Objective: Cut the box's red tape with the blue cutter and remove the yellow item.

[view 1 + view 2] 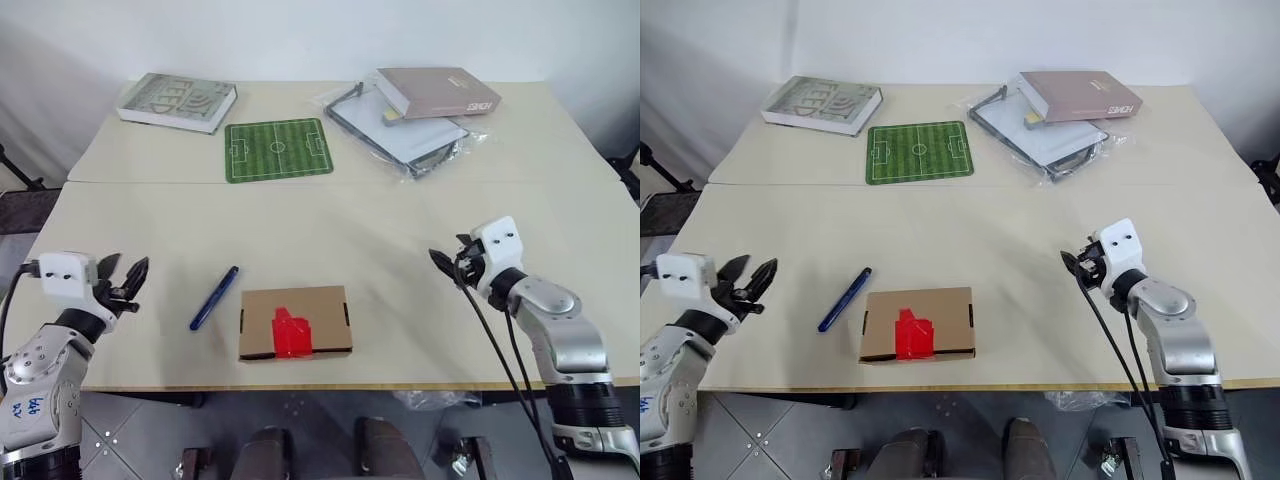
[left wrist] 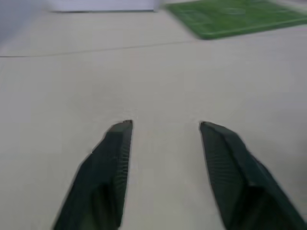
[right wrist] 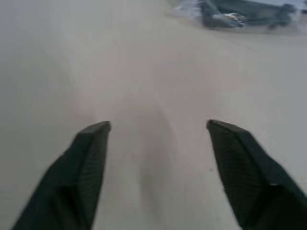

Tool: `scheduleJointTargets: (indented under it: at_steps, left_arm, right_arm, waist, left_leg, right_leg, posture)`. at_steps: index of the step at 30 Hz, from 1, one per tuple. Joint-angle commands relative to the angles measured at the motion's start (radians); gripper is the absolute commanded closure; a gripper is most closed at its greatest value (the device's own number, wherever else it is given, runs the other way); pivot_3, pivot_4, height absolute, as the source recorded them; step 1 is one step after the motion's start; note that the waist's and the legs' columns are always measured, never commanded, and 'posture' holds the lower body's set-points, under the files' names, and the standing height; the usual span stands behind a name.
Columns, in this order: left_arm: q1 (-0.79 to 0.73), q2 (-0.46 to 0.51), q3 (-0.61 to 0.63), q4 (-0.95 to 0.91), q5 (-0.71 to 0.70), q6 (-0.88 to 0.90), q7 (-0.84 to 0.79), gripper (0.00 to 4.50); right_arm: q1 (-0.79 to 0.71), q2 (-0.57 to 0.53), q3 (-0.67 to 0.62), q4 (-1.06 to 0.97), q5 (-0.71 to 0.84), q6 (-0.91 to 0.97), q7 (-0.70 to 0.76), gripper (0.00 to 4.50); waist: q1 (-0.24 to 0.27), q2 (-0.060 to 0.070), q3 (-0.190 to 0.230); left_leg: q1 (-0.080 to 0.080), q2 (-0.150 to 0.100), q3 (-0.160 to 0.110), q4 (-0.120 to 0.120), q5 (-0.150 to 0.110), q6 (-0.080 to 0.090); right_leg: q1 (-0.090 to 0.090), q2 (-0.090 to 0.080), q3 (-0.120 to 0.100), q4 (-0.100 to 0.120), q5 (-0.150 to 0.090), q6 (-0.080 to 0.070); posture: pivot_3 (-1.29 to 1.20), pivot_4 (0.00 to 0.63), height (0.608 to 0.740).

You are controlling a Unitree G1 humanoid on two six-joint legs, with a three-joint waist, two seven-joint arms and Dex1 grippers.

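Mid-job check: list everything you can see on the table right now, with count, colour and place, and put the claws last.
Table: one, beige, carrying everything below.
Box: one, brown cardboard, near the front edge, flaps shut.
Red tape: one strip, bright red, across the box's top and front side, uncut.
Blue cutter: one, blue, lying flat just left of the box, apart from it.
Football-pitch mat: one, green, far centre.
Grey-green book: one, far left corner.
Mauve book: one, far right, lying on the plastic sleeve.
Plastic sleeve with a dark-framed board: one, clear, far right.
Left claw: open, empty, over the table's left front.
Right claw: open, empty, right of the box.
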Motion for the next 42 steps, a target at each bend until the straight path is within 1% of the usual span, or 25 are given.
scheduleJointTargets:
  at_steps: [1,2,4,5,6,8,9,11,14,16,19,24,27,31,35,38,42]
  left_arm:
    - [-0.018,0.075,-0.014,-0.098,-0.176,0.149,-0.144,3.42]
    - [-0.024,0.102,-0.02,-0.111,-0.224,0.205,-0.175,3.7]
    - [-0.025,0.144,-0.03,-0.125,-0.257,0.246,-0.223,4.32]
    - [-0.027,0.162,-0.032,-0.129,-0.275,0.271,-0.238,4.5]
    - [-0.028,0.198,-0.038,-0.143,-0.321,0.324,-0.273,4.5]
    - [-0.03,0.247,-0.045,-0.16,-0.391,0.409,-0.317,4.5]
    - [-0.025,0.275,-0.054,-0.166,-0.413,0.443,-0.343,4.5]
    - [-0.03,0.313,-0.073,-0.152,-0.432,0.514,-0.344,4.5]
    - [-0.055,0.35,-0.131,-0.127,-0.414,0.576,-0.335,4.5]
    - [-0.075,0.38,-0.181,-0.125,-0.414,0.645,-0.335,4.5]
    - [-0.109,0.396,-0.251,-0.131,-0.414,0.694,-0.356,4.5]
    - [-0.156,0.366,-0.355,-0.116,-0.36,0.67,-0.366,4.5]
    - [-0.191,0.353,-0.427,-0.114,-0.343,0.694,-0.373,4.5]
    - [-0.261,0.299,-0.484,-0.089,-0.315,0.678,-0.376,4.5]
    - [-0.342,0.226,-0.543,-0.023,-0.259,0.657,-0.375,4.5]
    - [-0.374,0.183,-0.567,0.001,-0.229,0.65,-0.372,4.5]
    - [-0.403,0.111,-0.584,0.01,-0.203,0.633,-0.358,4.5]
  right_arm:
    - [0.004,-0.053,-0.011,-0.149,0.12,0.175,0.079,2.75]
    - [0.004,-0.066,-0.009,-0.18,0.143,0.216,0.093,3.07]
    - [-0.004,-0.08,-0.007,-0.22,0.19,0.282,0.114,3.78]
    - [-0.01,-0.087,-0.007,-0.237,0.215,0.318,0.121,4.07]
    - [-0.016,-0.104,-0.005,-0.272,0.263,0.37,0.15,4.47]
    - [-0.022,-0.131,-0.003,-0.322,0.331,0.444,0.189,4.47]
    - [-0.021,-0.152,0.003,-0.35,0.37,0.48,0.216,4.47]
    - [-0.028,-0.187,0.028,-0.384,0.422,0.531,0.26,4.47]
    - [-0.082,-0.201,0.104,-0.353,0.428,0.59,0.263,4.47]
    - [-0.108,-0.21,0.159,-0.336,0.418,0.597,0.281,4.47]
    - [-0.147,-0.184,0.212,-0.31,0.412,0.587,0.288,4.47]
    - [-0.198,-0.107,0.268,-0.264,0.412,0.586,0.275,4.47]
    - [-0.247,-0.049,0.316,-0.221,0.388,0.567,0.27,4.47]
    - [-0.336,0.029,0.324,-0.127,0.36,0.531,0.277,4.47]
    - [-0.429,0.081,0.35,0.007,0.284,0.444,0.3,4.47]
    - [-0.479,0.119,0.35,0.099,0.231,0.373,0.297,4.47]
    - [-0.522,0.213,0.28,0.234,0.145,0.201,0.197,4.47]
  waist:
    - [-0.001,0.0,0.0]
    - [-0.002,0.001,0.0]
    - [-0.004,0.001,0.0]
    - [-0.004,0.001,0.0]
    - [-0.004,0.001,0.001]
    - [-0.002,0.001,0.001]
    - [-0.001,0.001,0.001]
    - [-0.001,0.001,0.001]
    - [-0.002,0.001,0.001]
    - [-0.001,0.001,0.001]
    - [-0.001,0.001,0.001]
    - [-0.001,0.001,0.001]
    - [-0.001,0.001,0.001]
    - [-0.001,0.001,0.001]
    - [0.003,0.001,0.001]
    - [0.003,0.001,0.001]
    - [0.001,0.001,0.001]
  left_leg:
    - [0.0,0.0,0.0,0.0,0.0,0.0]
    - [0.0,0.0,0.0,0.0,0.0,0.0]
    - [0.0,0.001,0.0,0.0,0.0,0.0]
    - [0.0,0.001,0.0,0.0,0.0,0.0]
    - [0.0,0.001,0.0,0.0,0.0,0.0]
    - [0.0,0.001,-0.001,0.0,-0.001,0.0]
    - [0.0,0.001,-0.001,0.0,-0.001,0.0]
    - [0.0,0.001,-0.001,0.001,-0.002,0.001]
    - [0.0,0.001,-0.001,0.001,-0.002,0.002]
    - [0.0,0.001,-0.001,0.001,-0.002,0.002]
    - [0.0,0.001,-0.001,0.001,-0.002,0.002]
    - [-0.001,0.001,-0.001,0.002,-0.002,0.002]
    - [-0.001,0.0,-0.001,0.002,-0.002,0.002]
    - [-0.001,0.0,0.0,0.005,-0.002,0.002]
    - [-0.002,-0.001,0.0,0.007,-0.002,0.002]
    - [-0.003,-0.001,-0.001,0.007,-0.003,0.002]
    - [-0.003,-0.001,-0.001,0.007,-0.003,0.003]
  right_leg:
    - [0.0,0.0,0.0,0.0,0.0,0.0]
    - [0.0,0.0,0.0,0.0,0.0,0.0]
    - [0.0,0.0,0.0,0.0,0.0,0.0]
    - [0.0,0.001,0.0,0.0,0.0,-0.001]
    - [0.0,0.001,0.001,0.0,0.0,-0.001]
    - [0.0,0.001,0.0,0.0,0.0,-0.001]
    - [0.0,0.001,0.0,0.0,0.0,-0.001]
    - [0.0,0.0,0.0,0.0,0.0,-0.002]
    - [0.0,0.0,0.0,-0.001,0.0,-0.002]
    - [0.0,0.0,0.001,-0.001,-0.001,-0.002]
    - [0.0,0.0,0.001,-0.001,-0.001,-0.002]
    - [-0.001,0.0,0.0,0.0,-0.001,-0.002]
    - [-0.001,0.001,0.0,0.0,-0.001,-0.002]
    - [0.0,0.001,0.0,0.001,-0.001,-0.002]
    - [0.0,0.001,0.0,0.001,0.0,-0.001]
    - [0.0,0.001,0.0,0.001,0.0,0.0]
    - [0.0,0.001,-0.001,0.002,0.001,0.0]
  posture:
    - [0.0,0.15,0.74]
    - [0.0,0.15,0.74]
    - [0.0,0.15,0.74]
    - [0.0,0.15,0.74]
    - [0.0,0.15,0.74]
    - [0.0,0.15,0.74]
    - [0.0,0.15,0.74]
    - [0.0,0.15,0.74]
    - [0.0,0.15,0.74]
    - [0.0,0.15,0.74]
    - [0.0,0.15,0.74]
    - [0.0,0.15,0.74]
    - [0.0,0.15,0.74]
    - [0.0,0.15,0.74]
    - [0.0,0.15,0.74]
    - [0.0,0.15,0.74]
    - [0.0,0.15,0.74]
